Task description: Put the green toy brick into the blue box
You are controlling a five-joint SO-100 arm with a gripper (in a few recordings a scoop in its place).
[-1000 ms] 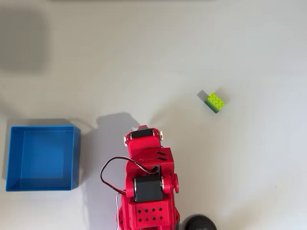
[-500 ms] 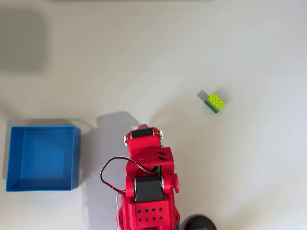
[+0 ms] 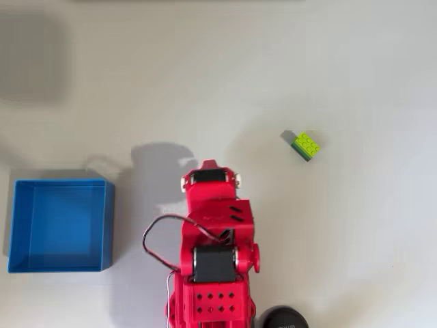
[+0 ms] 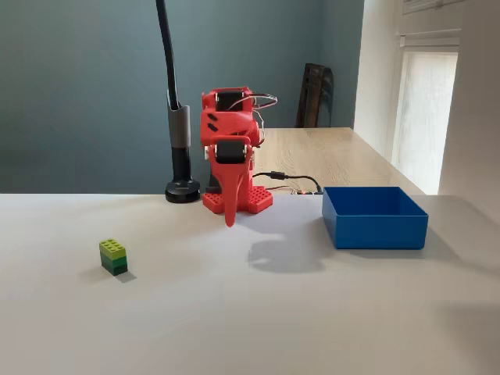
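Note:
The green toy brick [image 3: 306, 145] sits on the white table at the right of the overhead view; in the fixed view the brick [image 4: 113, 256] is at the left, its lime-green studded top over a darker green lower layer. The blue box [image 3: 109, 225] stands at the left edge of the overhead view and is empty; in the fixed view the box [image 4: 375, 226] is at the right. My red arm [image 3: 210, 225] stands folded between them. My gripper [image 4: 230, 215] hangs point-down just above the table, fingers together, holding nothing, well away from both brick and box.
A black stand with a round base [image 4: 182, 190] rises beside the arm; the base [image 3: 283, 318] shows at the bottom edge of the overhead view. A black cable [image 4: 293, 181] lies behind the arm. Behind the white table is a wooden table [image 4: 328, 156].
The arm's upper part has shifted a little up and right in the overhead view, and its shadow has moved with it. Brick and box have stayed put.

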